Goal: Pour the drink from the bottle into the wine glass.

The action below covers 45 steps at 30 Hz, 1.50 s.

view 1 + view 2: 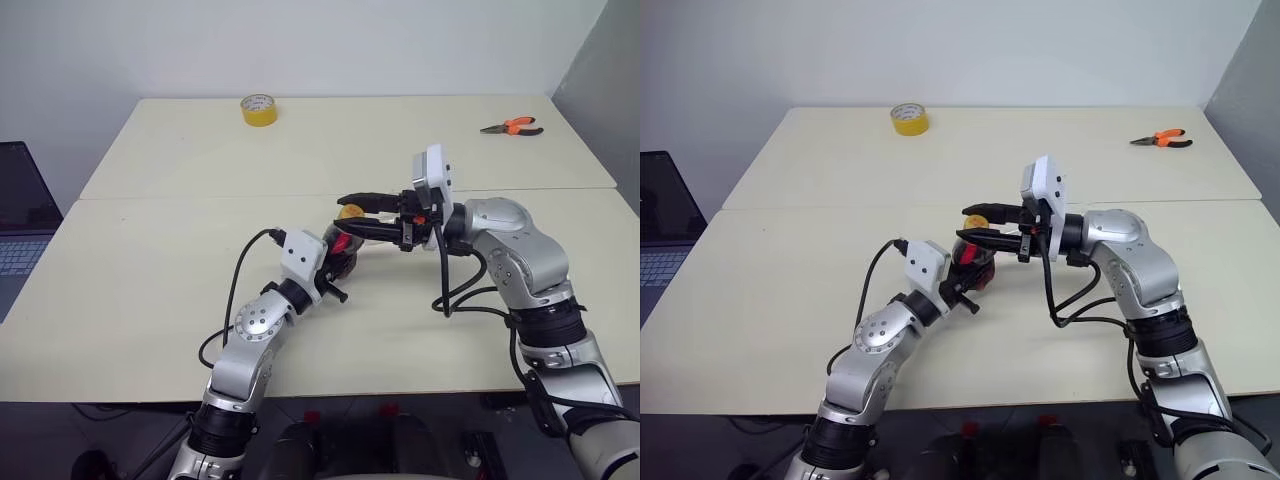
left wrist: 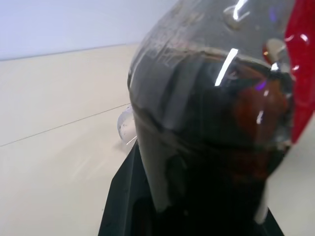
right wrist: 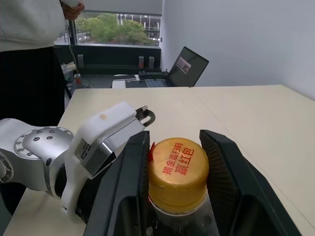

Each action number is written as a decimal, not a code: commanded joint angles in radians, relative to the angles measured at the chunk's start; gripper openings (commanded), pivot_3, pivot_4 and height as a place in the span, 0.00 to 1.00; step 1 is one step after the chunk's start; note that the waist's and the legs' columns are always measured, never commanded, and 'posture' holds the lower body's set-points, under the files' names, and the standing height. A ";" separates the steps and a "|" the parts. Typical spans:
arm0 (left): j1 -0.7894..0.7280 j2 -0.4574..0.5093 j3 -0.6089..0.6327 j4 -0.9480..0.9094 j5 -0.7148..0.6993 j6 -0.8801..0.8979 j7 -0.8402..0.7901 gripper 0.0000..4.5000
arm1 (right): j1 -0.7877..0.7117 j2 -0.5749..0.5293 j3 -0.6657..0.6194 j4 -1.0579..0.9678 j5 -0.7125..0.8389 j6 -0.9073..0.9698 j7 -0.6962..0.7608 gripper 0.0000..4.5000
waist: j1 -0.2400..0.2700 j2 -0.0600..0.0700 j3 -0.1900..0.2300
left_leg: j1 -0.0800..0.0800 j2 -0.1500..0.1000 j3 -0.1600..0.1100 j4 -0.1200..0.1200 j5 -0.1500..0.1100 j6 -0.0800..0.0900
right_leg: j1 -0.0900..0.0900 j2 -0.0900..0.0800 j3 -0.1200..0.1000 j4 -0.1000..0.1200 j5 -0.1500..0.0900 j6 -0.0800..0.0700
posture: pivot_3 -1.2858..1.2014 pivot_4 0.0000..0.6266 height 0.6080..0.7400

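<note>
Two hands meet over the middle of the cream surface (image 1: 150, 290). Left hand (image 1: 338, 262) is clamped tight around the lower body of the bottle (image 2: 211, 123), holding it just above the surface, and the drink (image 2: 206, 162) sits dark inside it, filling the bulbous part. Right hand (image 3: 178, 162) comes in level from the side, its two black fingers (image 3: 130, 172) straddling the yellow cap (image 3: 178, 167), both fingers touching it, so it's clamped on. Back on the far surface lie a roll of yellow tape (image 1: 258, 109) and orange-handled pliers (image 1: 513, 127), well apart. A laptop (image 1: 22, 215) sits off the left edge.
</note>
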 commanded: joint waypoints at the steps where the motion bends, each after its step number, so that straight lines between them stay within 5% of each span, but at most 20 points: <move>1: -0.018 0.003 0.091 -0.007 -0.011 -0.002 0.051 0.16 | -0.011 0.005 0.019 -0.047 0.035 0.019 0.055 0.28 | 0.001 0.000 0.000 | 0.000 0.000 0.000 0.000 0.000 0.000 | 0.000 0.000 0.000 0.000 0.000 0.000 | 0.52 0.24 1.00; 2: -0.019 0.003 0.090 -0.007 -0.011 -0.002 0.051 0.16 | -0.013 0.006 0.019 -0.049 0.036 0.029 0.049 0.28 | 0.001 0.000 0.000 | 0.000 0.000 0.000 0.000 0.000 0.000 | 0.000 0.000 0.000 0.000 0.000 0.000 | 0.52 0.24 1.00; 11: -0.024 -0.004 0.093 -0.003 -0.010 0.002 0.051 0.14 | -0.025 0.021 0.012 -0.075 0.024 0.075 -0.002 0.98 | 0.001 0.000 0.000 | 0.000 0.000 0.000 0.000 0.000 0.000 | 0.000 0.000 0.000 0.000 0.000 0.000 | 0.52 0.24 1.00; 26: -0.021 -0.009 0.093 0.000 -0.006 -0.003 0.053 0.14 | -0.099 0.127 -0.089 -0.147 0.075 0.200 -0.295 1.00 | 0.012 0.000 0.000 | 0.000 0.000 0.000 0.001 0.000 0.000 | 0.000 0.000 0.000 0.000 0.000 0.000 | 0.52 0.24 1.00; 45: -0.020 -0.018 0.090 0.004 -0.002 -0.009 0.055 0.14 | -0.145 0.301 0.064 -0.152 -0.100 0.429 -0.665 1.00 | 0.002 0.000 0.000 | 0.000 0.000 0.000 0.001 0.000 0.000 | 0.000 0.000 0.000 0.001 0.000 0.000 | 0.52 0.24 1.00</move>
